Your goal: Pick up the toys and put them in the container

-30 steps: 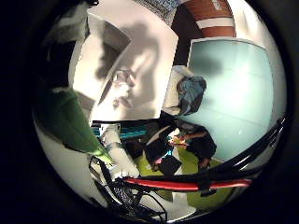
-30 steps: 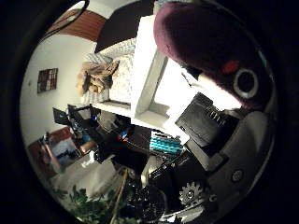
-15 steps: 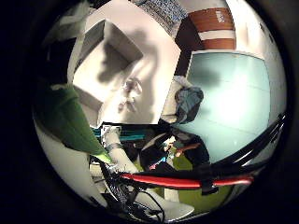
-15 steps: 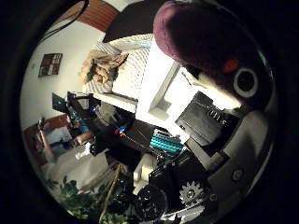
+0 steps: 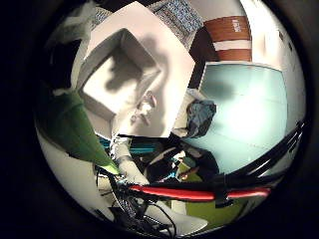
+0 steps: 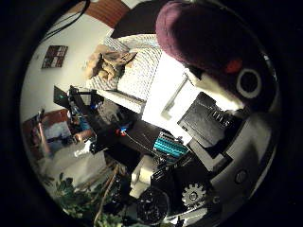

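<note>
The white surface (image 5: pixel 175 63) sits well below the palm, with the open white box (image 5: pixel 99 102) standing on it. The box looks empty from here, just shadow on its floor.

Now the plush (image 6: pixel 208 42), the big one: maroon, rounded, with a ringed eye and a pale underside. It fills a good part of the thumb-side view, so it is right against the palm and up off the surface. The hand (image 6: pixel 208 127) has it. The fingers are closed on the plush, and a black finger part (image 6: pixel 204 124) presses in at its pale belly, at the plush's six o'clock in this view.

I reckon it is light and soft, and it will squash rather than slip. The fabric gives good friction, so a wrap around the fat middle is the safe hold. Nothing on it can break. The worry is that it bulges out of a loose grasp, or catches on the box wall when it is let go.

A small pale toy (image 5: pixel 144 107) lies on the surface just beside the box, off its five o'clock corner as this view shows it. It is too small to make out well. It looks slight and probably hard, so my guess is a pinch across its narrow middle, low to the surface.
</note>
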